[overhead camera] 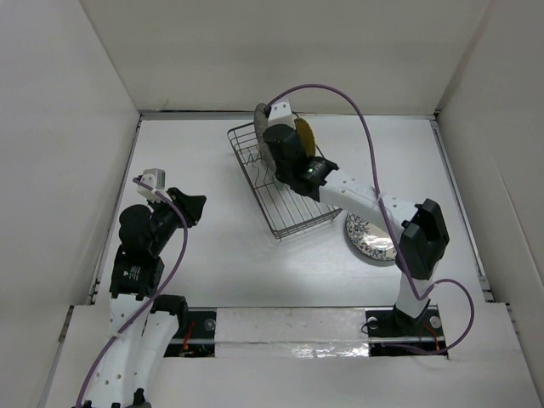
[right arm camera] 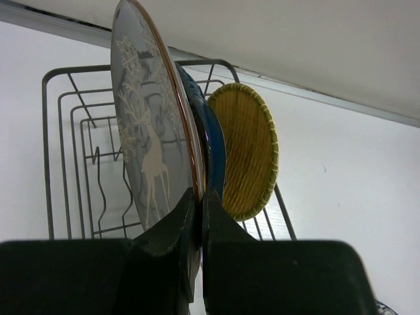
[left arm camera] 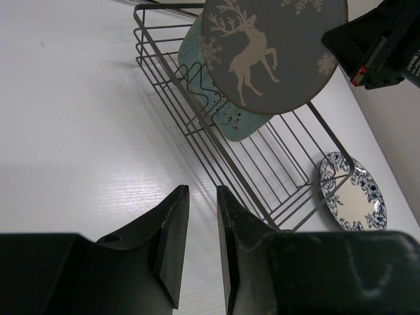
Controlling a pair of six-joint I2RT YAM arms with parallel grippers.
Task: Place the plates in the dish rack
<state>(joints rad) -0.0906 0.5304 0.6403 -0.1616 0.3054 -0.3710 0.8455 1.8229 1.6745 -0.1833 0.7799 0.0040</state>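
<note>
Grey deer plate (right arm camera: 147, 131), held on edge over the dish rack (overhead camera: 270, 200). The right gripper (right arm camera: 199, 197) is clenched on the plate's rim, so the plate hangs upright with its faces parallel to the dishes already standing there. This is probably the orientation needed to slide it between the tines. Its lower edge is hidden, so whether it touches the rack cannot be told.

The dark blue dish (right arm camera: 213, 144) stands just behind the plate, and the yellow plate (right arm camera: 246, 154) stands behind that. The mint dish (left arm camera: 195, 65) leans in the rack behind the plate as well. All three rest on edge, which saves room in the row.

The blue-and-white plate (left arm camera: 352, 193) lies flat on the bench (left arm camera: 79, 131), just beside the rack's near corner and close to the right arm. It is judged the last piece to load.

The left gripper (left arm camera: 200, 193) hangs over bare bench, well apart from the rack. Its jaws are slightly parted and grasp nothing, which keeps it out of the working arm's way.

The bench is smooth, white and faintly glossy. Plain white walls (overhead camera: 68, 102) enclose it on three sides.
</note>
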